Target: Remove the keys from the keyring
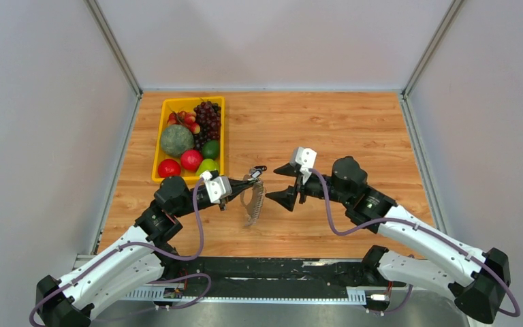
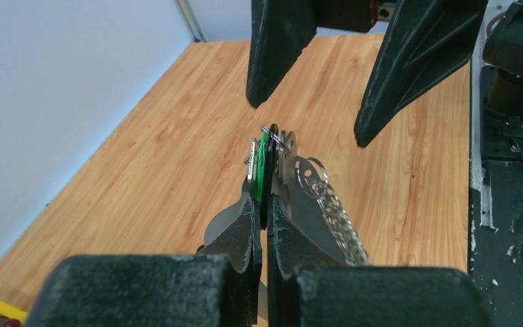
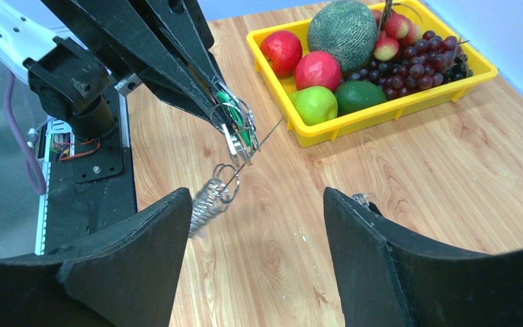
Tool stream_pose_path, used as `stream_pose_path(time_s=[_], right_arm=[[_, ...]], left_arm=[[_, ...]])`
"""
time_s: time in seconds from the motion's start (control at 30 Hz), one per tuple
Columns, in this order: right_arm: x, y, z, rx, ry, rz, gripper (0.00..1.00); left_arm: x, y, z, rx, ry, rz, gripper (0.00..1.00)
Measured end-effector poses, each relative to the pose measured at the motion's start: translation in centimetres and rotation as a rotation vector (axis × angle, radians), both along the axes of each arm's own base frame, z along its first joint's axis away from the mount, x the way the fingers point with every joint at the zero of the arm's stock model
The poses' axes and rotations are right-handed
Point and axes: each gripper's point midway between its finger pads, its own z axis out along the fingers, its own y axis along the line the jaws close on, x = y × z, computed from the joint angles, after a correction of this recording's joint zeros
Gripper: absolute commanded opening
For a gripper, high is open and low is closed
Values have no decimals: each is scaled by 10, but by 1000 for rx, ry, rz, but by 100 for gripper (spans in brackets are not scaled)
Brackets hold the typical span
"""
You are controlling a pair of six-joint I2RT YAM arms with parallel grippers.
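The left hand (image 1: pixel 247 181) is clamped tight on the keys (image 1: pixel 256 171), well above the middle of the worktop (image 1: pixel 354 129). In the left wrist view its two fingers (image 2: pixel 242 231) press flat against either side of the bunch (image 2: pixel 264 170), with one green tag sticking out past the tips. How many keys are in the bunch cannot be told. A few thin wire rings show around them in the right wrist view (image 3: pixel 235 126).

One keyring (image 1: pixel 253 204), silvery and long, hangs from the keys toward 6 o'clock in the top view. It trails beside the left hand's right finger (image 2: pixel 334 214) and shows as a coil-like strip in the right wrist view (image 3: pixel 211 197). Whether its lower end reaches the worktop cannot be told.

The right hand (image 1: pixel 282 184) stands at 3 o'clock of the keys, near them but apart. Its jaws are spread wide, hold nothing, and point at the bunch (image 2: pixel 310 122).

One yellow basket (image 1: pixel 161 112) sits at 11 o'clock on the worktop. It holds one melon (image 3: pixel 344 27), two red apples (image 3: pixel 282 51), two green fruits (image 3: pixel 313 103) and one bunch of dark grapes (image 3: pixel 429 65). A few small reddish fruits lie beyond the melon.
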Motion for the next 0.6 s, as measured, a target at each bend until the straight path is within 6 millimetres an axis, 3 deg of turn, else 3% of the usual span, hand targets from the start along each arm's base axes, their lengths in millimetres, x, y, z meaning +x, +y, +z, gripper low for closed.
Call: stream_pose_path(time_s=[0.2,0.33,0.5,0.6], right_arm=[[-6,20,-17,-48,-15,44,72],[-9,33,-25,-70,-41,56,50],[4,35,-38,-107,-43,2,44],[9,34,-40,-115,-55,-23,26]], left_arm=[[-3,-1,0,0,0,-17,0],[-4,-2,0,0,-1,-24,0],[-6,-3,0,0,-1,-38,0],[-7,-2,1,-2,-3,-39,0]])
